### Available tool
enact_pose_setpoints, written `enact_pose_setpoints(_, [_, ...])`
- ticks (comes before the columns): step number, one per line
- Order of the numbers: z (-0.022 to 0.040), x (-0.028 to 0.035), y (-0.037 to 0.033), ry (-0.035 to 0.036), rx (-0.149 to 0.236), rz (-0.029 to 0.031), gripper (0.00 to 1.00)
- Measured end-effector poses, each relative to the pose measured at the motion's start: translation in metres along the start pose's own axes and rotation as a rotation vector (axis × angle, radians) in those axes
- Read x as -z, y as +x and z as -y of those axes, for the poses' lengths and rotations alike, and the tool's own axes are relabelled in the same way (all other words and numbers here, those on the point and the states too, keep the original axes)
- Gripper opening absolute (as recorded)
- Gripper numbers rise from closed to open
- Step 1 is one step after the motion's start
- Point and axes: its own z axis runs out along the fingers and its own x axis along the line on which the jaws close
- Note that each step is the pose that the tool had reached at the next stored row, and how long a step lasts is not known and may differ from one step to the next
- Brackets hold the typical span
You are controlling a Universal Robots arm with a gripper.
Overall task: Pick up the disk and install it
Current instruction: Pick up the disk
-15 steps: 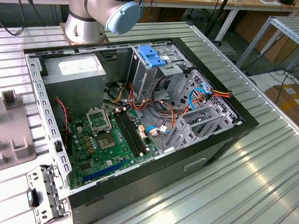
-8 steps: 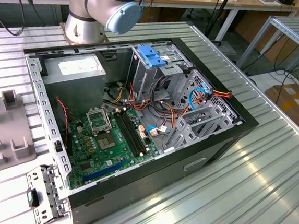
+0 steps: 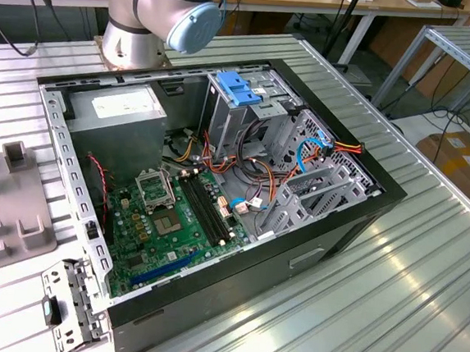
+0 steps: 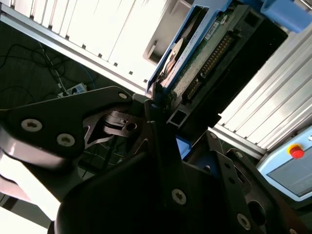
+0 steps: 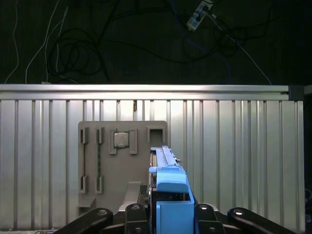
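The disk [image 4: 209,53] is in the gripper [image 4: 154,101], whose fingers [image 4: 157,127] are clamped together on one end of it. The rest of its length stands out free ahead of the jaws. In the second wrist view it is seen edge-on, with the green circuit board facing the camera and the blue frame [image 5: 170,195] running along its side. Holding it by the end probably keeps the frame's long sides clear of the gripper, since those sides look made to run in a bay.

In the first wrist view the disk hangs over the ribbed table [image 5: 243,146], at the edge of a grey plate [image 5: 124,170]. The plate has slots cut to hold parts upright and ready for a grasp. I cannot tell whether the disk is clear of the plate or touching it. A plate of the same kind lies beside the open case [image 3: 294,255], at the exterior view's left, so the disk is probably outside the case and not installed.

By count:
- one disk
- one gripper
- one case
- one plate under the wrist, with one square chip [image 5: 122,139] seated in it
- one light-blue bracket [image 3: 237,88], sitting on the drive cage [image 3: 224,117] inside the case
- one grey power supply [image 3: 116,120] in the case
- one motherboard [image 3: 173,220] in the case
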Motion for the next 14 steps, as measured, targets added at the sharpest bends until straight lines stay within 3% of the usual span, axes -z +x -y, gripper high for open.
enact_pose_setpoints(14, [0.0088, 0.0003, -0.0001, 0.0001, 0.0, 0.0, 0.37])
